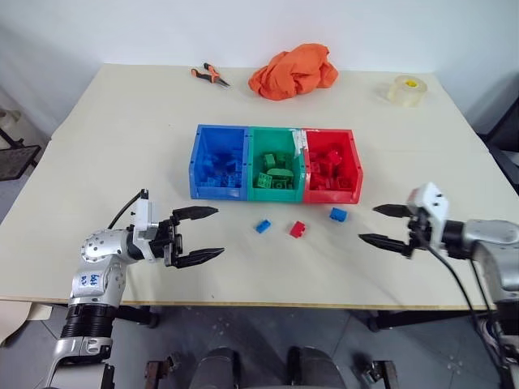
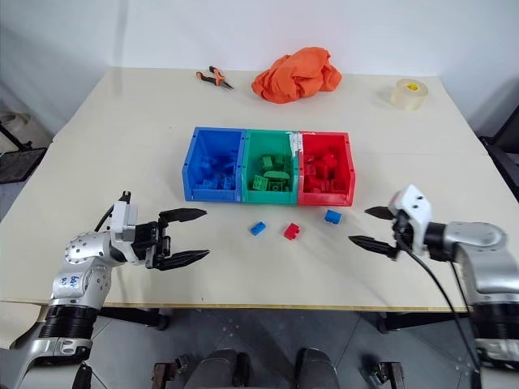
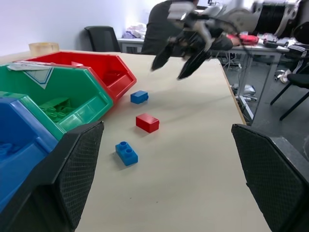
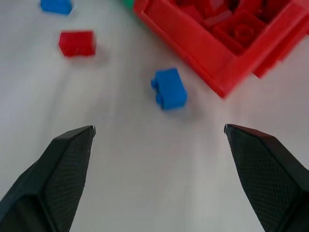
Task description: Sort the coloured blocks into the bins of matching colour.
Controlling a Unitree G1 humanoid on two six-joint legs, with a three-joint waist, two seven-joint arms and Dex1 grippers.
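Three joined bins stand mid-table: a blue bin [image 1: 217,162], a green bin [image 1: 275,165] and a red bin [image 1: 331,167], each holding several bricks of its own colour. In front of them three loose blocks lie on the table: a blue block [image 1: 263,226], a red block [image 1: 298,229] and another blue block [image 1: 338,214]. My left gripper [image 1: 209,235] hovers open at the front left, pointing toward the blocks. My right gripper [image 1: 379,224] is open at the front right, empty, with the nearer blue block [image 4: 168,88] just ahead of its fingertips.
At the far side of the table lie orange-handled pliers [image 1: 209,74], a crumpled orange cloth [image 1: 293,70] and a roll of clear tape [image 1: 405,90]. The table's front edge [image 1: 268,305] runs close below both grippers.
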